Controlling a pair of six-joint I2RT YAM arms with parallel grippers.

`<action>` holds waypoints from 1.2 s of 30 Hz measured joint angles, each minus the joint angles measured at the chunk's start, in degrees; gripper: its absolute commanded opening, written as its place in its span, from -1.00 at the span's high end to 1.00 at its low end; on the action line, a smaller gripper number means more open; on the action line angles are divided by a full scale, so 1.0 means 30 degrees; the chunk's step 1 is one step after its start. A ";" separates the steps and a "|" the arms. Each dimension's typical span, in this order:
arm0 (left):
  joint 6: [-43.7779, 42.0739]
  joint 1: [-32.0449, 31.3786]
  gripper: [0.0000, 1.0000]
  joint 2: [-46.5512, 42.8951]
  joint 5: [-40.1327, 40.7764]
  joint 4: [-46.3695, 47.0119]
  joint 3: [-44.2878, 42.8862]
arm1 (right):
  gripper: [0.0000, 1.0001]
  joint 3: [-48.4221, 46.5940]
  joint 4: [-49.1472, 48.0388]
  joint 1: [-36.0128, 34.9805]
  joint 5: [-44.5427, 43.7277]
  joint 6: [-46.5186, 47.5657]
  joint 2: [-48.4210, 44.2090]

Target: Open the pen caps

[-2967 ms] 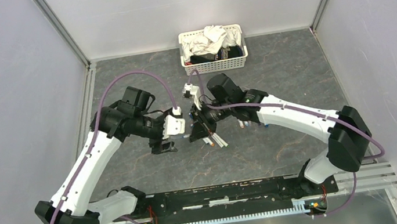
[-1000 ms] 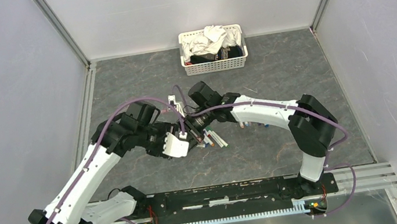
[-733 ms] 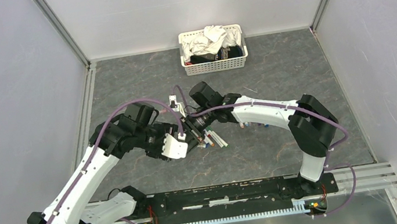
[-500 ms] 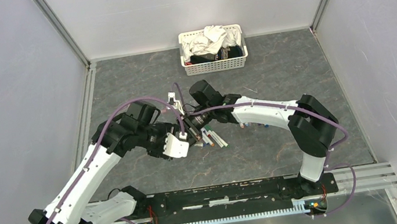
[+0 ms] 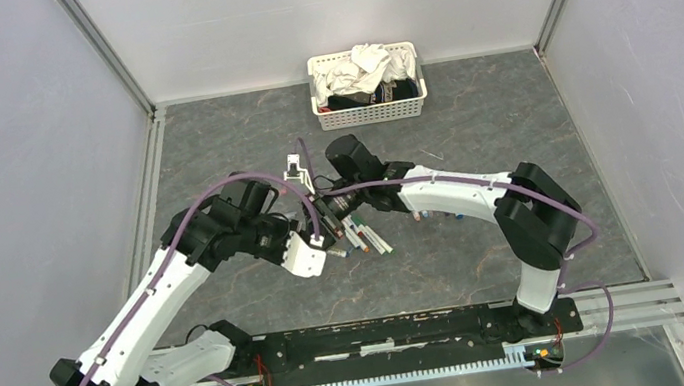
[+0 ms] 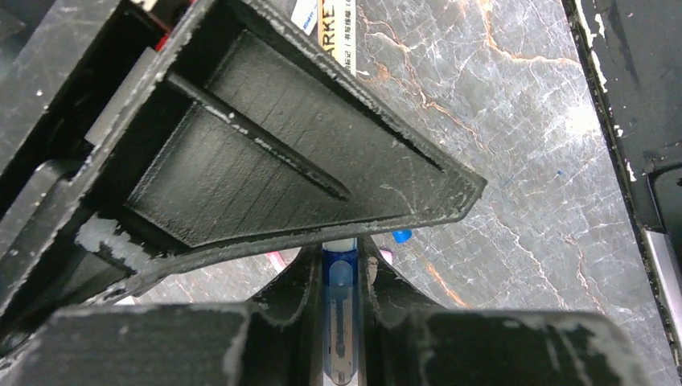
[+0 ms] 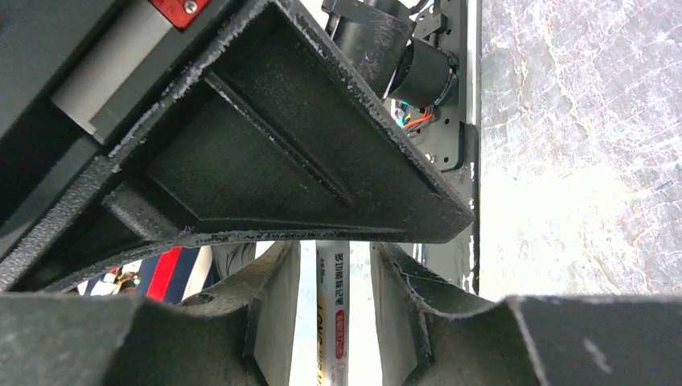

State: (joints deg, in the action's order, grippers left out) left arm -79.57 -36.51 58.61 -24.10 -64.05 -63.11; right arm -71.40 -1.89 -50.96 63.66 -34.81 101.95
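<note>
In the top view both grippers meet over the table's middle, left gripper point(image 5: 320, 236) just below right gripper point(image 5: 327, 213). The left gripper point(image 6: 340, 256) is shut on the blue capped end point(image 6: 340, 277) of a white-barrelled pen. In the right wrist view that pen's printed white barrel point(image 7: 335, 310) passes between the right gripper point(image 7: 335, 269) jaws, which stand open with a gap on each side. Several more pens point(image 5: 365, 235) lie together on the table right of the grippers. Loose pen caps point(image 5: 428, 213) lie further right; one blue cap point(image 6: 400, 236) shows on the table.
A white basket point(image 5: 369, 109) of cloths stands at the back centre. The grey marbled table point(image 5: 471, 134) is walled on three sides. The black rail point(image 5: 388, 333) with the arm bases runs along the near edge.
The left gripper has closed on the pen's blue end. The right gripper has opened off the barrel. Both arms have shifted slightly.
</note>
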 measured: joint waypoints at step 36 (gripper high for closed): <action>-0.1297 -0.0248 0.35 -0.0299 0.0554 -0.0189 0.0648 | 1.00 -0.1807 0.2106 0.0277 0.0117 0.0364 0.1552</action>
State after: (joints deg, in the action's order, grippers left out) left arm -83.46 -37.26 57.71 -22.44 -64.62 -61.17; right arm -76.82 4.43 -50.13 64.01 -33.71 106.61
